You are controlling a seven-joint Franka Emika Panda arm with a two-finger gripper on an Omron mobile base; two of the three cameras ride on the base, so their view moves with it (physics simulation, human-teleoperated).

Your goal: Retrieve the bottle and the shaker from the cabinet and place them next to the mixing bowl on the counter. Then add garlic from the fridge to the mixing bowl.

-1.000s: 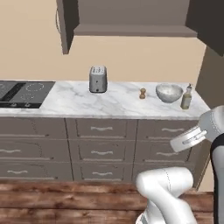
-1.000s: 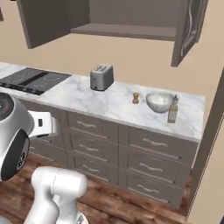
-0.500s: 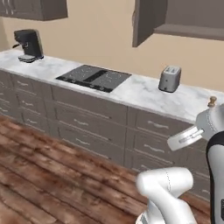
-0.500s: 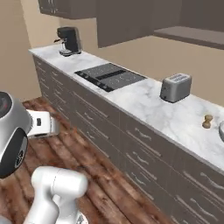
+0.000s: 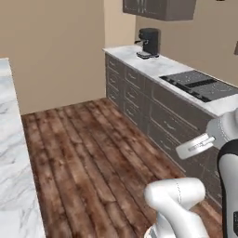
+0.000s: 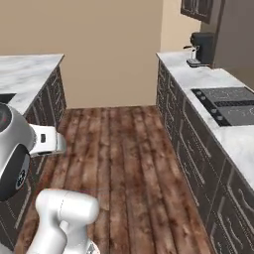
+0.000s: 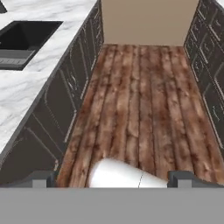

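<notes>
The bottle, the shaker, the mixing bowl, the fridge and the garlic are out of view. The counter (image 5: 158, 67) (image 6: 194, 79), white marble over dark drawer fronts, runs along the right side and carries a black cooktop (image 5: 200, 83) (image 6: 230, 104). In the hand view my gripper (image 7: 113, 179) is open wide, its two dark fingertips (image 7: 41, 179) far apart with nothing between them. It looks down a wooden floor aisle (image 7: 144, 100).
A black coffee machine (image 5: 148, 42) (image 6: 200, 48) stands at the counter's far end. A second marble worktop (image 5: 11, 153) (image 6: 25, 74) with a dark sink (image 7: 24, 41) lines the left side. Closed dark wall units (image 5: 158, 8) hang above. A beige wall (image 6: 99, 44) ends the aisle.
The base has turned left, so the whole scene has swung. The toaster and shaker have left the views; the aisle and left worktop have come in. The gripper stays open.
</notes>
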